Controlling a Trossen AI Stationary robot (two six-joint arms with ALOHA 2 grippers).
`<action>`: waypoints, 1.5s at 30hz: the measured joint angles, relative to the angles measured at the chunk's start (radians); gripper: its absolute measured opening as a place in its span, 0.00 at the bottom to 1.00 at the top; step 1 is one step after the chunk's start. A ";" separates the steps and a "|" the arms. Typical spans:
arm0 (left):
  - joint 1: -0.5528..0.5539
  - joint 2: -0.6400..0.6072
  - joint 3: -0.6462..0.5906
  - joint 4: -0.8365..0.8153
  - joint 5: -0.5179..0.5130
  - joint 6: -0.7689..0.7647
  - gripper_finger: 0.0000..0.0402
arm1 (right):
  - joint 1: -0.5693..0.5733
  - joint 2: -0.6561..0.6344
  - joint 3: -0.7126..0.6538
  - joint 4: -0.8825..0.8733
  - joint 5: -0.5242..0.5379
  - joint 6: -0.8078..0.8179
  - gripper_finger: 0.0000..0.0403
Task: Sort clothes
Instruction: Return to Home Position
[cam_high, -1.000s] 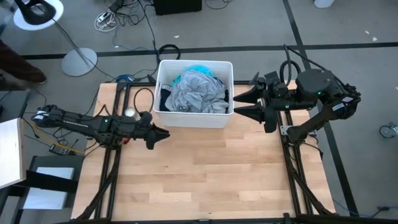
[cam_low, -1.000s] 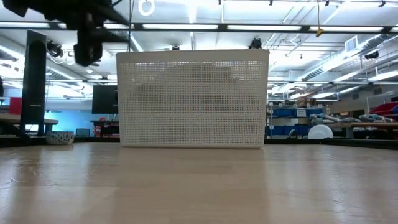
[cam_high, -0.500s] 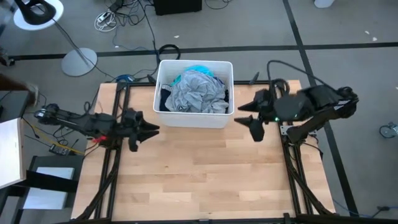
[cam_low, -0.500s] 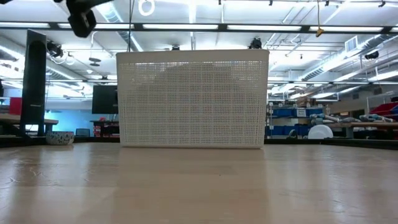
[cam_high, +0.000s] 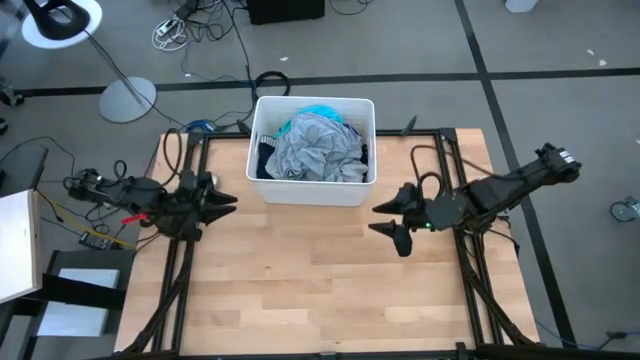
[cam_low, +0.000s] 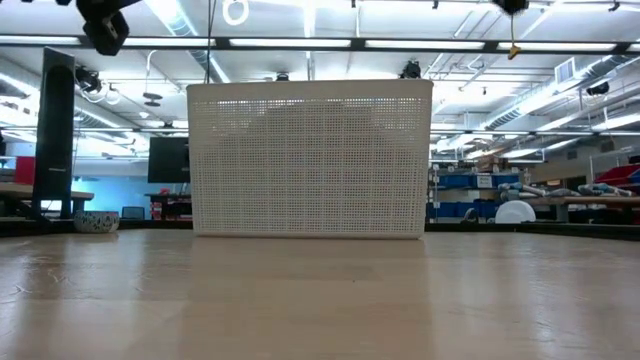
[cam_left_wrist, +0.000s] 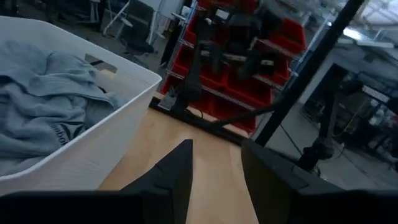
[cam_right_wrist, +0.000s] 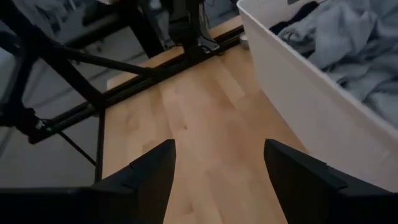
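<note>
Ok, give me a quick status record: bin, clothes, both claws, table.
bin: white bin at the table's far edge, centred
clothes: piled inside it; grey top uppermost, turquoise piece at the back, navy piece on the left
left claw: open, empty, left of the bin's front corner
right claw: open, empty, by the bin's front right corner
table: no garment visible on it

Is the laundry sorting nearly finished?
No. The clothes lie heaped in the white bin; no garment shows on the table. Nothing is held: the left end effector, near the table's left edge, and the right end effector, by the bin's right corner, are open and empty. The sorting itself remains.
</note>
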 joint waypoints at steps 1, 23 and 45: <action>0.000 -0.014 0.000 -0.022 0.009 0.012 0.35 | 0.000 -0.020 -0.056 0.057 0.000 0.001 0.61; 0.000 -0.102 -0.143 -0.007 0.052 0.383 0.35 | -0.004 -0.161 -0.606 0.683 0.004 -0.001 0.61; 0.003 -0.321 -0.484 0.333 -0.025 0.431 0.35 | -0.007 -0.161 -0.607 0.737 0.003 0.000 0.61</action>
